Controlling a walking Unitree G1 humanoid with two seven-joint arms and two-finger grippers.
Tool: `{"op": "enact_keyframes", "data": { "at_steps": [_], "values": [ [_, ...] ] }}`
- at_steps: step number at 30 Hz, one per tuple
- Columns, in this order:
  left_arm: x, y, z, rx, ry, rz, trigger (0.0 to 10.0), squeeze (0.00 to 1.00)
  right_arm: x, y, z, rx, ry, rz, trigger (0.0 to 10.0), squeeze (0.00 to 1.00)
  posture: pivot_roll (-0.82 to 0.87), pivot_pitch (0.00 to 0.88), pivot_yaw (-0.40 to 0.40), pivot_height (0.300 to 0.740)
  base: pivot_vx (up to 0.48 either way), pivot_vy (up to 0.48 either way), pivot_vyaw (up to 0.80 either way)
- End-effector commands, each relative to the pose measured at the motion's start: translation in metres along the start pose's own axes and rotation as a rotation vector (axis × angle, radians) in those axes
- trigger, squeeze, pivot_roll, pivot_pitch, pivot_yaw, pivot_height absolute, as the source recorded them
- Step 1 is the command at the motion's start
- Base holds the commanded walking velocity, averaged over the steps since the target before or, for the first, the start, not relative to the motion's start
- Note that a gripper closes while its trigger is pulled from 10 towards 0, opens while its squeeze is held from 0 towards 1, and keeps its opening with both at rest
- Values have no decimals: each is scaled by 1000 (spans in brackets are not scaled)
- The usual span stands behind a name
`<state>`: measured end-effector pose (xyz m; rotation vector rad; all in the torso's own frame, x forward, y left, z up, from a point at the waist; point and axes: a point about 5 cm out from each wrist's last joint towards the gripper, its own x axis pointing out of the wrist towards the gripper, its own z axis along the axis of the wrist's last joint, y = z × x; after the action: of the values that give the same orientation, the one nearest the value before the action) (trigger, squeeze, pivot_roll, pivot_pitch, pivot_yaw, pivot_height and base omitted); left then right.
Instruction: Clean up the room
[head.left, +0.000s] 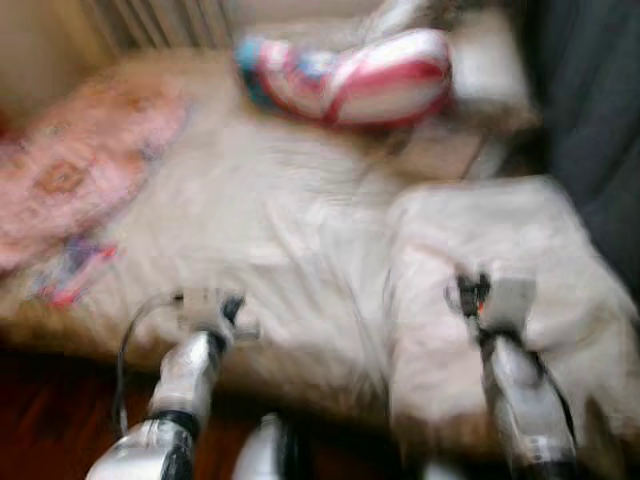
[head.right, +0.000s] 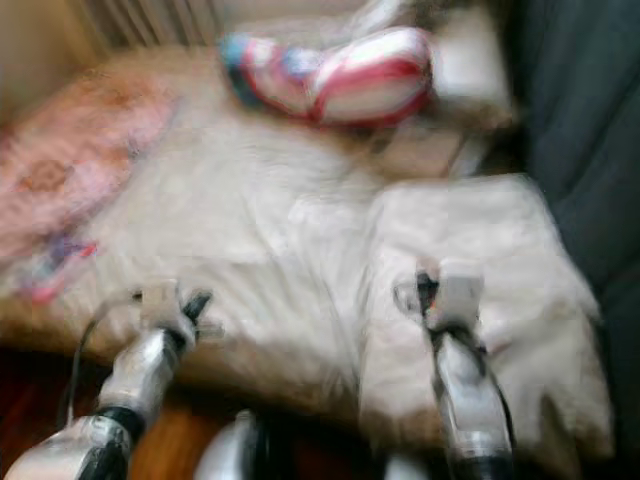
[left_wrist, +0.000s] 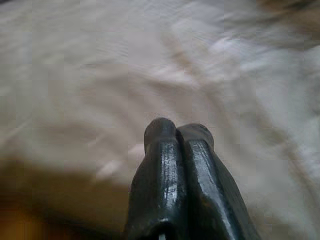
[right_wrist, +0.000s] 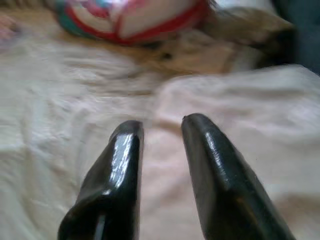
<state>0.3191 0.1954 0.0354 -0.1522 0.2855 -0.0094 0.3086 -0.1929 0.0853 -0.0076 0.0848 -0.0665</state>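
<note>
Blurred frames; camera in motion. Far left on the bed: a pink patterned cloth (head.left: 70, 180), crumpled. The left gripper (left_wrist: 178, 131) hangs above the rumpled cream bedsheet (head.left: 260, 220) near the bed's front edge, fingers pressed together, holding nothing. Toward the headboard lies a red, white and blue striped soft bundle (head.left: 350, 75). Right of centre sits a folded cream blanket (head.left: 500, 240), reaching the bed's front edge. Judged light, limp, non-fragile; best pinched at a fold or hem. The right gripper (right_wrist: 161, 125) hovers over it, fingers parted narrowly, empty.
</note>
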Motion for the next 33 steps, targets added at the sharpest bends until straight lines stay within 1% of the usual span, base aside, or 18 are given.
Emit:
{"op": "enact_keyframes", "data": {
  "at_steps": [1,2,4,6,8,10,14,16,21,22,25,26,27,28,29,31,32,33],
  "values": [
    [-4,5,-12,29,59,17,10000,0,-3,0,-10,15,23,-1,10000,0,-112,52,103,740,0,0,0],
    [-4,5,-12,29,59,17,10000,0,-3,0,-10,15,23,-1,10000,0,-112,52,103,740,0,0,0],
    [-8,6,-22,52,102,22,10000,0,-5,-2,-18,16,48,-7,10000,0,-111,47,103,740,0,0,0],
    [-10,8,-27,56,124,35,10000,0,-6,-2,-23,17,62,-5,10000,0,-110,42,103,740,0,0,0],
    [-12,9,-30,56,131,41,10000,0,-7,0,-25,26,70,18,10000,0,-110,40,103,740,0,0,0],
    [-12,8,-31,75,135,34,10000,0,-7,2,-28,15,81,33,10000,0,-106,38,101,740,0,0,0],
    [-13,10,-33,48,146,51,10000,0,-6,2,-31,38,70,44,10000,0,-103,25,96,740,0,0,0],
    [-15,14,-37,55,166,65,10000,0,-4,-4,-34,39,80,0,10000,0,-102,22,94,740,0,0,0],
    [-19,16,-44,33,194,81,10000,0,-6,-7,-45,22,129,-6,10000,0,-98,13,85,740,0,0,0],
    [-23,16,-51,29,224,91,10000,0,-10,-10,-55,18,166,-7,10000,0,-96,4,75,740,0,0,0],
    [-26,15,-58,32,248,97,10000,0,-13,-13,-64,20,197,-4,10000,0,-96,0,68,740,0,0,0],
    [-30,14,-65,48,280,103,10000,0,-19,-15,-76,6,249,-2,10000,0,-99,0,60,740,0,0,0],
    [-30,14,-65,48,280,103,10000,0,-19,-15,-76,6,249,-2,10000,0,-99,0,60,740,0,0,0],
    [-33,14,-72,46,312,111,10000,0,-26,-18,-89,17,309,-4,10000,0,-101,0,55,740,0,0,0],
    [-34,14,-74,44,318,113,10000,0,-27,-18,-91,23,320,-5,10000,0,-101,0,55,740,0,0,0],
    [-38,13,-80,37,346,121,10000,0,-37,-22,-106,31,394,-33,10000,0,-100,0,46,740,0,0,0],
    [-43,12,-89,36,383,129,10000,0,-51,-23,-123,20,483,-40,10000,0,-97,0,43,740,0,0,0],
    [-43,12,-89,36,383,129,10000,0,-51,-23,-123,20,483,-40,10000,0,-97,0,43,740,0,0,0]
  ]
}}
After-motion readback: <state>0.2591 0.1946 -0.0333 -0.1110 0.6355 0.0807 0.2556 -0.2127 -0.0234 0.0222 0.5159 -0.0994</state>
